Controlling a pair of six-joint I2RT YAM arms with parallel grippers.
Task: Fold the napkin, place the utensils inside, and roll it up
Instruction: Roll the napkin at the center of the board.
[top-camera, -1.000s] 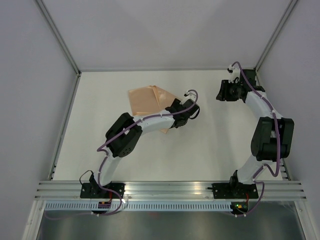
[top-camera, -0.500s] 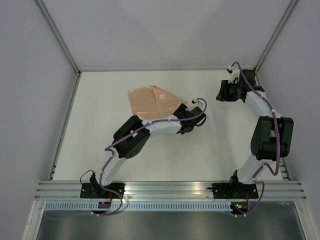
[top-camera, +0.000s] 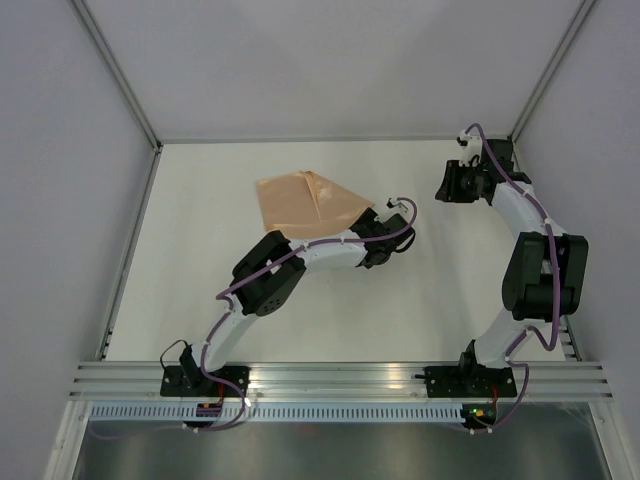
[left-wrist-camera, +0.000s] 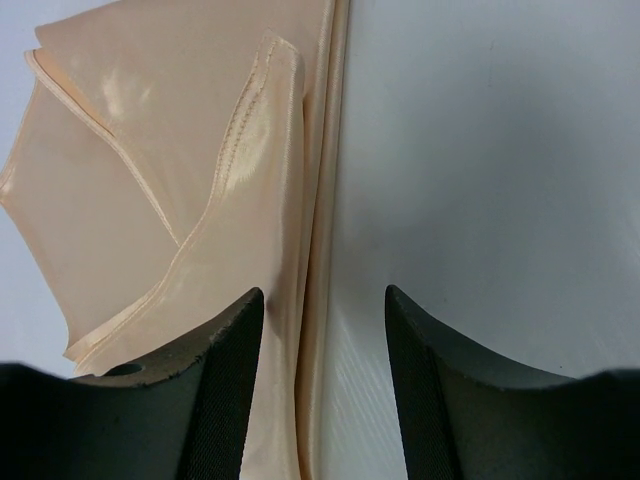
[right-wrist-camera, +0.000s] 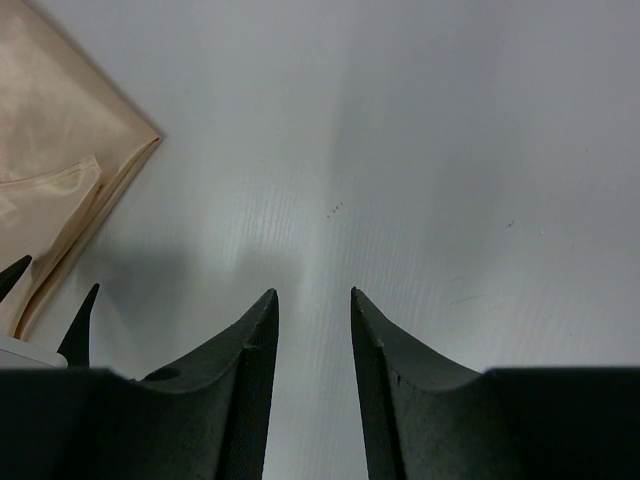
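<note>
The peach-orange napkin (top-camera: 305, 200) lies folded on the white table, left of centre at the back. My left gripper (top-camera: 362, 224) is low at the napkin's right corner, open. In the left wrist view the napkin (left-wrist-camera: 180, 170) fills the left half, and its layered folded edge runs down between the open jaws of the left gripper (left-wrist-camera: 323, 292). My right gripper (top-camera: 443, 186) hangs open and empty at the back right, over bare table (right-wrist-camera: 313, 293). The right wrist view shows the napkin's corner (right-wrist-camera: 60, 150) at the upper left. No utensils are in view.
The white table (top-camera: 450, 290) is bounded by a metal frame and grey walls at the back and sides. The aluminium rail (top-camera: 340, 378) carrying both arm bases runs along the near edge. The left arm's forearm (top-camera: 320, 250) lies across the table's middle.
My left arm has moved only a little, its gripper staying at the napkin's right corner. The right arm has barely moved.
</note>
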